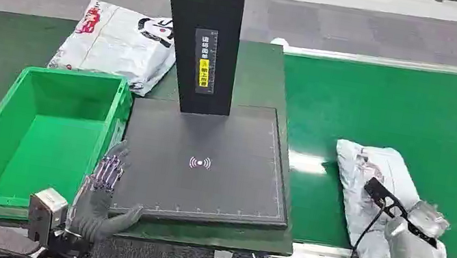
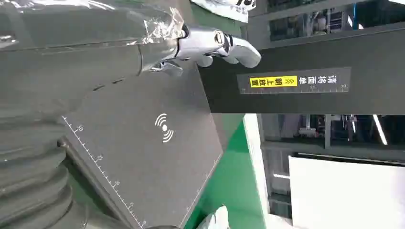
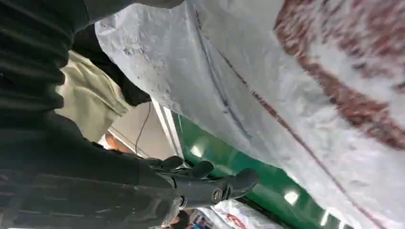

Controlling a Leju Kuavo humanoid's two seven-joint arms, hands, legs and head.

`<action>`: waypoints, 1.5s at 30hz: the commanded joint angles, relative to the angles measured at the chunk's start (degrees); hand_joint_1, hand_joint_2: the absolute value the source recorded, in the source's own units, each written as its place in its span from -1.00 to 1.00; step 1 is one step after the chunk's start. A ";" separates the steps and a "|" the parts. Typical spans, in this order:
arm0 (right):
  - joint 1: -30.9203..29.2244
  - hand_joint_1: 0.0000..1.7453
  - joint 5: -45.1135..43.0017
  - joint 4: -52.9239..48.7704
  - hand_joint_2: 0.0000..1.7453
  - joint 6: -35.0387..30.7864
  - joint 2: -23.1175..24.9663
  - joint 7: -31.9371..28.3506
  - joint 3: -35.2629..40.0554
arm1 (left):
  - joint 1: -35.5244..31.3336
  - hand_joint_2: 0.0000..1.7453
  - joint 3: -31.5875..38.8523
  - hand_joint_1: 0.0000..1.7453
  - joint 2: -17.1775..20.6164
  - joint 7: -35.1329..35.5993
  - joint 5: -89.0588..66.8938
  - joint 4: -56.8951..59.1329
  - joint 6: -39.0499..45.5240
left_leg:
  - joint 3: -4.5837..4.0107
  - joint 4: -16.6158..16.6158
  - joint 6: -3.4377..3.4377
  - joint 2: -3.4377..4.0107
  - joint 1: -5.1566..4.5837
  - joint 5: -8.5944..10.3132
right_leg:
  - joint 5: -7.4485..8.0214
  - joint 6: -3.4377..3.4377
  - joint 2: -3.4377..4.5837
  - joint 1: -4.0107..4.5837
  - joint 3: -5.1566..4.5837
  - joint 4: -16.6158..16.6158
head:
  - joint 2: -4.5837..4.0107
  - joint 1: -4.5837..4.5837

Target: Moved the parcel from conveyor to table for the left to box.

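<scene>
R hand (image 1: pixel 398 218) over parcel (image 1: pixel 369 186) on conveyor (image 1: pixel 421 118); grip unclear; L hand (image 1: pixel 102 185) fingers apart.

We see a white plastic parcel (image 1: pixel 368 193), crumpled and printed with faint red and dark marks, lying flat on the green conveyor belt (image 1: pixel 421 118) at its near edge, to the right of the dark scanning table (image 1: pixel 207 160). On the left stands an open green box (image 1: pixel 38 133). The right wrist view shows the parcel's wrinkled skin (image 3: pixel 286 86) close up.
</scene>
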 commanded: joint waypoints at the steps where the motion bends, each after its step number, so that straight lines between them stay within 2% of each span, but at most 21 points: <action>1: -2.23 -1.00 0.21 3.72 1.00 -1.92 3.58 -2.51 2.91 | -1.88 1.00 1.89 -1.00 1.22 0.33 -0.08 2.79 -0.26 | 0.14 -0.11 -0.03 0.20 0.03 0.02 | 0.09 -0.06 0.22 0.03 0.07 -0.12 | 0.00 0.00; 3: -1.77 -1.00 0.39 3.08 1.00 -3.84 4.90 -2.74 3.27 | -1.66 1.00 1.78 -1.00 1.42 0.33 -0.08 2.70 -0.33 | 0.17 -0.16 -0.05 0.25 0.08 0.03 | 0.13 -0.07 0.28 0.08 0.12 -0.20 | 0.00 0.00; 6: -1.47 -1.00 -1.23 0.87 1.00 -10.77 7.83 -7.07 2.79 | -1.02 1.00 1.89 -1.00 1.69 0.18 -0.07 1.85 -0.50 | 0.19 -0.14 -0.05 0.31 0.07 -0.01 | 0.09 -0.07 0.32 0.07 0.09 -0.14 | 0.00 0.00; 9: -1.68 -1.00 -1.18 0.78 1.00 -10.68 8.17 -6.88 2.90 | -0.98 1.00 1.93 -1.00 1.74 0.18 -0.07 1.74 -0.51 | 0.10 -0.06 -0.04 0.28 0.07 -0.02 | 0.06 -0.06 0.28 0.06 0.01 -0.06 | 0.00 0.02; 12: -1.48 -1.00 -9.53 -1.73 1.00 -13.41 10.44 -17.15 -1.01 | -1.07 1.00 2.05 -1.00 1.87 -0.09 0.04 1.73 -0.75 | 0.20 -0.15 -0.05 0.31 0.09 0.01 | 0.10 -0.08 0.35 0.08 0.07 -0.15 | 0.00 0.00; 14: -1.51 -1.00 -20.01 -3.96 1.00 -11.75 12.45 -26.01 -4.65 | -1.62 1.00 1.69 -1.00 2.57 -0.84 0.42 2.34 -0.82 | 0.16 -0.16 -0.05 0.31 0.10 0.03 | 0.12 -0.08 0.35 0.09 0.06 -0.17 | 0.00 0.02; 16: -1.65 -1.00 -29.06 -5.09 1.00 -7.65 13.34 -31.99 -7.82 | -1.82 1.00 1.59 -1.00 2.82 -1.25 0.94 2.68 -0.87 | 0.08 -0.07 -0.05 0.33 0.06 -0.01 | 0.07 -0.05 0.36 0.04 -0.02 -0.03 | 0.00 0.02; 19: -1.57 -1.00 -34.66 -4.94 1.00 -7.54 12.61 -33.94 -6.63 | -1.69 1.00 1.31 -1.00 2.98 -1.62 1.72 2.60 -1.11 | 0.15 -0.12 -0.07 0.37 0.07 0.03 | 0.08 -0.08 0.43 0.06 0.00 -0.08 | 0.00 0.00; 25: -1.68 -1.00 -34.84 -3.51 1.00 -8.26 12.01 -32.93 -4.87 | -1.67 1.00 1.10 -1.00 2.97 -1.62 2.06 2.42 -1.32 | 0.14 -0.12 -0.03 0.13 0.06 0.02 | 0.05 -0.05 0.18 0.05 0.06 -0.10 | 0.00 0.00; 27: -1.90 -1.00 -32.19 -1.73 1.00 -9.66 11.18 -28.68 -1.69 | -1.79 1.00 0.84 -1.00 3.08 -1.62 2.07 2.56 -1.47 | 0.20 -0.18 -0.04 0.24 0.07 0.01 | 0.09 -0.07 0.30 0.06 0.10 -0.18 | 0.00 0.00; 28: -2.42 -1.00 -29.18 0.31 1.00 -8.69 10.51 -23.60 1.06 | -1.97 1.00 0.63 -1.00 3.15 -1.56 2.14 2.75 -1.58 | 0.15 -0.10 -0.04 0.19 0.07 -0.01 | 0.05 -0.05 0.25 0.05 0.06 -0.09 | 0.00 0.00; 31: -2.47 -1.00 -28.46 1.15 1.00 -8.49 10.37 -22.48 1.70 | -2.18 1.00 0.51 -1.00 3.08 -1.51 2.17 2.95 -1.60 | 0.14 -0.11 -0.04 0.11 0.07 0.03 | 0.06 -0.05 0.18 0.06 0.09 -0.11 | 0.00 0.00; 34: -2.69 -1.00 -20.27 4.56 1.00 0.53 9.02 -10.58 8.33 | -2.86 1.00 -0.12 -1.00 2.95 -0.93 2.69 4.00 -2.35 | 0.02 -0.05 -0.03 0.03 0.04 0.02 | 0.04 -0.03 0.10 0.03 0.00 -0.04 | 0.00 0.00; 37: -2.27 -1.00 -14.29 5.84 1.00 4.44 8.70 -4.49 12.71 | -3.29 1.00 -0.67 -1.00 2.46 -0.93 2.69 5.38 -2.48 | 0.15 -0.14 -0.04 0.02 0.08 0.04 | 0.06 -0.05 0.10 0.07 0.11 -0.14 | 0.00 0.00; 40: -2.82 -1.00 -10.59 5.61 1.00 4.72 8.45 -0.76 15.21 | -2.72 1.00 -0.63 -1.00 2.07 -0.61 2.59 4.78 -2.17 | 0.17 -0.14 -0.03 -0.02 0.08 0.05 | 0.06 -0.04 0.06 0.08 0.13 -0.17 | 0.00 0.00; 45: -3.39 -1.00 -7.70 5.14 1.00 7.29 8.15 0.03 16.48 | -2.95 1.00 -1.06 -1.00 1.97 -0.25 2.38 4.96 -2.28 | 0.36 -0.29 -0.01 -0.07 0.12 0.16 | 0.16 -0.04 0.01 0.14 0.39 -0.39 | 0.00 0.00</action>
